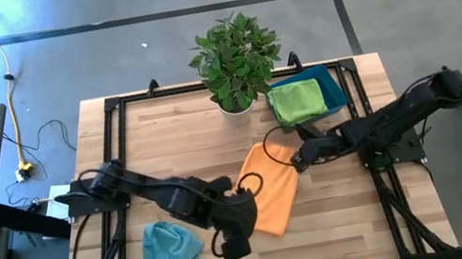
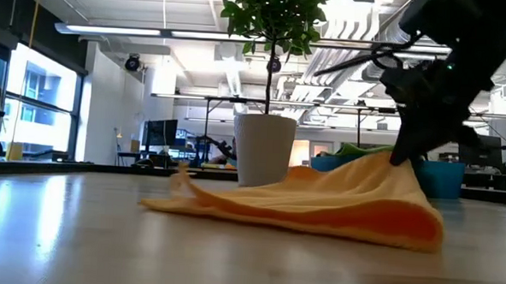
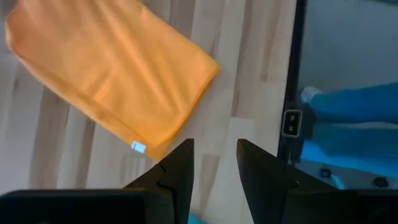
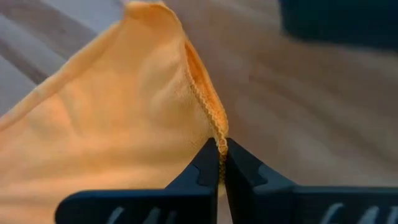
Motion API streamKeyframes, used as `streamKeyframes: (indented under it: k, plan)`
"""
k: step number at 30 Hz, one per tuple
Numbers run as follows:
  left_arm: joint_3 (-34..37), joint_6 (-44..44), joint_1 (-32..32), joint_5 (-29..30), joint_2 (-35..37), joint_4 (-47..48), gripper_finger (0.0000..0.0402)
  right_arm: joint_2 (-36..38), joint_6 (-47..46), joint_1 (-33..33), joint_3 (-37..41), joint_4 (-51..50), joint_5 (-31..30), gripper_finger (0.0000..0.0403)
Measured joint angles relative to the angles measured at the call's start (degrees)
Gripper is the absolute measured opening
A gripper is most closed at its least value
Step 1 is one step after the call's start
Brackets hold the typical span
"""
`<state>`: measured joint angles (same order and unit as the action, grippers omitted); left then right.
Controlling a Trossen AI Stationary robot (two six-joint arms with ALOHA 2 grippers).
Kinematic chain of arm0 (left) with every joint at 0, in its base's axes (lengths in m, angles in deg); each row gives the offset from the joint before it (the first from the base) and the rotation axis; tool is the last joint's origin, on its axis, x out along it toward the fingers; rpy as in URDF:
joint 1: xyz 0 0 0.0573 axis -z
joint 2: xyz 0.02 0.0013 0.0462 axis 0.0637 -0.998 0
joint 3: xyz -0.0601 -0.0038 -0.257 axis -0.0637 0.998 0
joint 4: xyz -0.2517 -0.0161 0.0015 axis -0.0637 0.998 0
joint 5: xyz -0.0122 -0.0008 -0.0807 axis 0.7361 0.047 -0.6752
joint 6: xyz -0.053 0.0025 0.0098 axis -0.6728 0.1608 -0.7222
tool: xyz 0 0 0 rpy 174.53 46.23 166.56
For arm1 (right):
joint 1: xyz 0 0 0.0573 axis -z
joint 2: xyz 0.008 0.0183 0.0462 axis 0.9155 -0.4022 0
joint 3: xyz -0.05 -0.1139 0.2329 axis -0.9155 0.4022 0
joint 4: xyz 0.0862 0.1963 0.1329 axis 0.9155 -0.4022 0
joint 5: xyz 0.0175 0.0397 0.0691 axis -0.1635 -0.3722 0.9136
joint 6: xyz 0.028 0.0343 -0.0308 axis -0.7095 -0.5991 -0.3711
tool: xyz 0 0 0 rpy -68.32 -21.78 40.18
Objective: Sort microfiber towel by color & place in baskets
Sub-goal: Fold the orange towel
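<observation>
Right gripper [image 4: 221,163]: fingers pinched together on the hem of the soft orange microfiber towel [image 1: 270,189], right of centre in the high view.
Left gripper [image 3: 213,163]: fingers apart, empty, hovering just off the towel's lower edge.
Risk: thin edge grip may slip as the cloth drags.
Basket [image 1: 334,85]: shallow dark teal plastic bin, upper right, holding a folded green towel [image 1: 297,102].
Crumpled teal towel [image 1: 167,250]: lower left.
</observation>
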<state>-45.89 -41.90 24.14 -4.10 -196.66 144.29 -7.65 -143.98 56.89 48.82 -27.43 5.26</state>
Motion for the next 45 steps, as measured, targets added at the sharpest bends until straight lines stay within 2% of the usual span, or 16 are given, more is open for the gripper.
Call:
streamKeyframes:
  k: [2, 6, 12, 23, 32, 45]
  plan:
    - [1.9, 0.5, 0.0, 0.2, 2.9, -0.8, 0.0113, 0.1, 1.9, 0.9, -2.9, -4.4, -0.9, 0.0]
    - [1.5, -0.7, 0.1, 2.0, 7.0, 0.1, 0.0113, -1.5, 6.5, 2.4, -10.5, -12.8, -2.8, 0.0]
    - [1.5, -3.7, 1.0, 7.5, 12.4, -0.9, 0.0113, -7.1, 11.0, 2.3, -20.9, -19.8, -3.2, 0.0]
    - [1.5, -5.6, 4.4, 14.0, 16.8, -2.5, 0.0113, -21.5, 15.1, -8.1, -35.2, -17.7, 1.8, 0.0]
    - [1.5, -7.0, 5.5, 15.4, 16.9, -2.7, 0.0113, -28.1, 12.7, -15.8, -37.0, -17.6, 6.0, 0.0]
    - [1.5, -8.6, 5.5, 17.3, 16.8, -2.8, 0.0113, -31.4, 11.4, -20.8, -37.0, -12.1, 8.0, 0.0]
